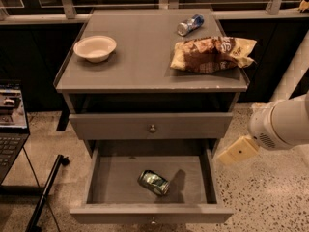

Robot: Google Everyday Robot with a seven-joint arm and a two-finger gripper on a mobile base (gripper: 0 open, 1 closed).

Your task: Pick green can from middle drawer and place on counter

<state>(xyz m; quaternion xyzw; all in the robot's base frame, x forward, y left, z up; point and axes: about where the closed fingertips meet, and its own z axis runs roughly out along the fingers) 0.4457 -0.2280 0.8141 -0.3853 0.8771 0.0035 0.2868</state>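
One green can (153, 182) lies on its side on the floor of the middle drawer (114, 180), slightly right of centre and towards the front, with one end turned to the front right. The drawer is pulled fully open, and nothing else is seen in it. The drawer front above it (111, 126) is closed, with a small round knob (152, 128) at its centre.

The end effector (237, 151) hangs outside the cabinet, just beside the open drawer's right wall and above its rim. It is well apart from the can and holds nothing. Whether it is spread or pressed together cannot be told. The white arm (285, 122) behind it enters from the right edge.

On the surface (140, 57) stand three items. A pale empty bowl (95, 48) sits at the left. A blue-and-silver can (189, 24) lies on its side at the rear right. A crumpled snack bag (212, 53) lies at the right, its end reaching past the right edge.

An open laptop (9, 124) shows at the left margin, with a black pole (46, 192) leaning below it on the speckled floor (270, 197).
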